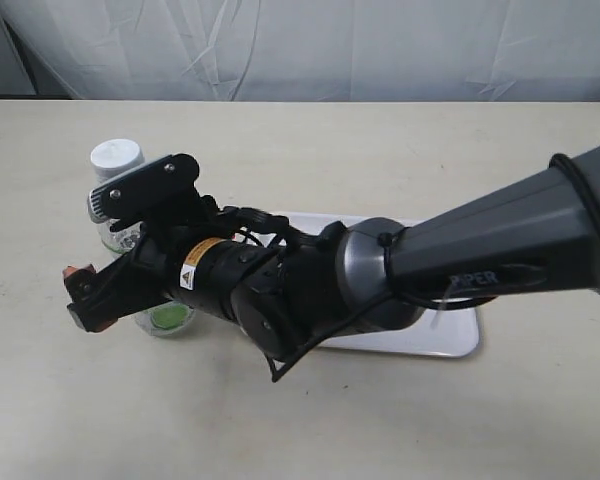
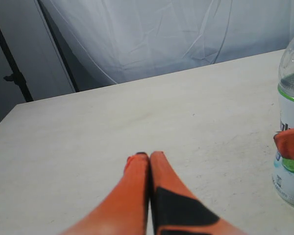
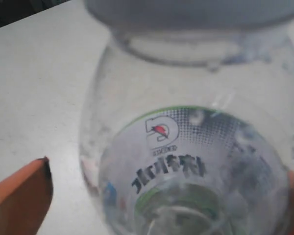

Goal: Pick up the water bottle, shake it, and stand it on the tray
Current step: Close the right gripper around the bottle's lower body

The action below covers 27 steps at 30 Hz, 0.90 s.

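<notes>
While the left pincer (image 2: 149,164) rests closed and empty, right pincer (image 3: 169,171) straddles the upright water bottle (image 1: 117,158) on the desk (image 1: 380,150), jaws apart: grasp stage. Next: clamp, lift, shake; tray (image 1: 450,345) alongside.

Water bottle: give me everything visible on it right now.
The water bottle is small and of clear plastic, with a white screw cap and a white-and-green label carrying dark characters. It seems to hold clear liquid. It stands upright on the table, capped, left of the tray in the exterior view and not on it. The right claw is open around its body. One orange finger shows a gap; contact on the other side cannot be told.
</notes>
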Each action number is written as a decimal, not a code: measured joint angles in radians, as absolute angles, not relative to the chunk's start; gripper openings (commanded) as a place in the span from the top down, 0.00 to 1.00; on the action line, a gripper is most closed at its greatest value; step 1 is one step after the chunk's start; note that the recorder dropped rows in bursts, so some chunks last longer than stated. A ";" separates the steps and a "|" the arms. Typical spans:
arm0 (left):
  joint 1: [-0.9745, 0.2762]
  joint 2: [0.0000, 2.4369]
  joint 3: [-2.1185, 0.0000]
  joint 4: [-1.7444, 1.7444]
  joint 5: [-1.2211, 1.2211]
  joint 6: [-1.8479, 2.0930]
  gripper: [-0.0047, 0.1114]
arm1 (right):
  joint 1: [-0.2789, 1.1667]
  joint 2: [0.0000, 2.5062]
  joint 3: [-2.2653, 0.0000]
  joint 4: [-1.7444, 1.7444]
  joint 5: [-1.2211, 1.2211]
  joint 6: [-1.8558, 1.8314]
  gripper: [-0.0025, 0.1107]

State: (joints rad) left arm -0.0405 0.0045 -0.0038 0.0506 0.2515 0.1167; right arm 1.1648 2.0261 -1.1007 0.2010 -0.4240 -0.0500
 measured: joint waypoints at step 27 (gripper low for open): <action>-0.041 0.005 -0.004 0.051 0.252 0.117 0.96 | 1.165 2.074 -1.162 0.325 -0.378 -0.078 0.98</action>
State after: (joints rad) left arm -0.0405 0.0045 -0.0038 0.0506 0.2515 0.1167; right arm 1.1648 2.0742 -1.1623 0.3247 -0.3784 -0.0782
